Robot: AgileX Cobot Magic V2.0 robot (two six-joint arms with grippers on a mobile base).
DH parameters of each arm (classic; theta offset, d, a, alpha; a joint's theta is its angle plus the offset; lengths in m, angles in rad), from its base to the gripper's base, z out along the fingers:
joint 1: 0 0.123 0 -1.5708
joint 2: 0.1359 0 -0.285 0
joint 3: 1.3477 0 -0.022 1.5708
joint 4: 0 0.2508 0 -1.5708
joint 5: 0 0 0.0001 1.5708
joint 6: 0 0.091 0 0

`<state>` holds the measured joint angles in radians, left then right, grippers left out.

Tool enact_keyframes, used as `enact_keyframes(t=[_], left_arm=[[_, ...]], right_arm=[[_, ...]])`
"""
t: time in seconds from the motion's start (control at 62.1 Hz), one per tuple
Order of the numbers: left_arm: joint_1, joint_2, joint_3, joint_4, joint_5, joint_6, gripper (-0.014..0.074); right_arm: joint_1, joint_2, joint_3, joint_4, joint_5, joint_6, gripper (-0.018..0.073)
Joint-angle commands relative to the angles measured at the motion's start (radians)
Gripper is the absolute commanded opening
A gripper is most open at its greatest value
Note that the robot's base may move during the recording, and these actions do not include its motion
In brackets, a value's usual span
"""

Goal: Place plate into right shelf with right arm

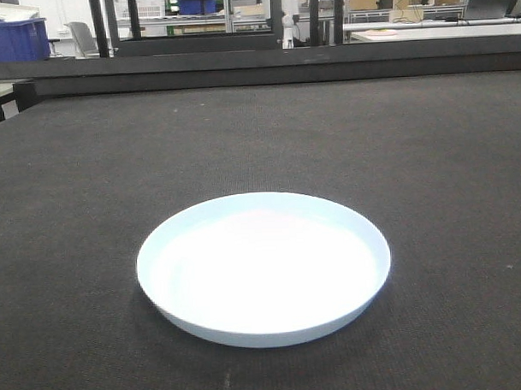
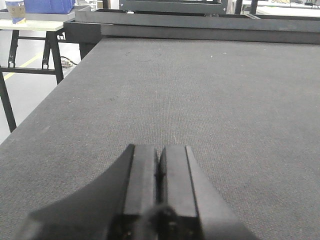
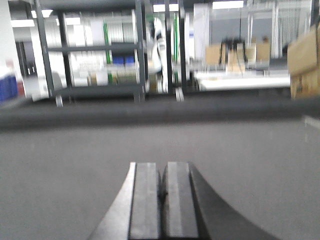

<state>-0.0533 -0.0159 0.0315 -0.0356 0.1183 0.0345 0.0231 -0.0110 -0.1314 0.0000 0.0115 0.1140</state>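
The plate [image 1: 263, 268] lies flat and alone on the dark table [image 1: 430, 155], out of sight of the right claw [image 3: 164, 170], which is pinched together on nothing.

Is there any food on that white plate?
No, the plate shows only its plain white inside as it rests flat on the dark table.

The right wrist view is smeared, its far shelving [image 3: 95, 65] unreadable; the right pincer [image 3: 164, 172] is cut off below.
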Motion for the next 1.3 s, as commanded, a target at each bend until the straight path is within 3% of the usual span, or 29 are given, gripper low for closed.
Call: enact_keyframes(t=[0.0,0.145,0.274,0.403,0.499,0.612,0.725,0.821,1.014,1.127,1.288], left_arm=[[0.001,-0.006,0.01,-0.006,-0.086,-0.003,-0.0047],[0.001,-0.006,0.01,-0.006,-0.086,-0.003,-0.0047],[0.001,-0.006,0.01,-0.006,-0.086,-0.003,-0.0047],[0.001,-0.006,0.01,-0.006,-0.086,-0.003,-0.0047],[0.001,-0.006,0.01,-0.006,-0.086,-0.003,-0.0047],[0.001,-0.006,0.01,-0.006,-0.086,-0.003,-0.0047],[0.001,-0.006,0.01,-0.006,-0.086,-0.003,-0.0047],[0.001,-0.006,0.01,-0.006,-0.086,-0.003,-0.0047],[0.001,-0.006,0.01,-0.006,-0.086,-0.003,-0.0047],[0.001,-0.006,0.01,-0.006,-0.086,-0.003,-0.0047],[0.001,-0.006,0.01,-0.006,-0.086,-0.003,-0.0047]], right_arm=[[0.001,0.054,-0.187,0.0,0.093,0.002,0.0069],[0.044,0.218,-0.488,0.167,0.367,-0.02,0.0069],[0.072,0.419,-0.699,0.213,0.614,-0.142,0.0069],[0.079,0.635,-0.844,0.325,0.869,-0.257,0.0069],[0.079,0.775,-0.895,0.402,0.965,-0.32,0.0069],[0.08,0.89,-0.904,0.45,0.984,-0.373,0.0069],[0.129,0.988,-0.904,0.465,0.973,-0.378,0.0097],[0.215,1.073,-0.904,0.465,0.939,-0.378,0.0204],[0.35,1.251,-0.904,0.465,0.849,-0.378,0.0505],[0.388,1.353,-0.904,0.465,0.826,-0.378,0.0576],[0.395,1.468,-0.904,0.465,0.802,-0.378,0.0581]])
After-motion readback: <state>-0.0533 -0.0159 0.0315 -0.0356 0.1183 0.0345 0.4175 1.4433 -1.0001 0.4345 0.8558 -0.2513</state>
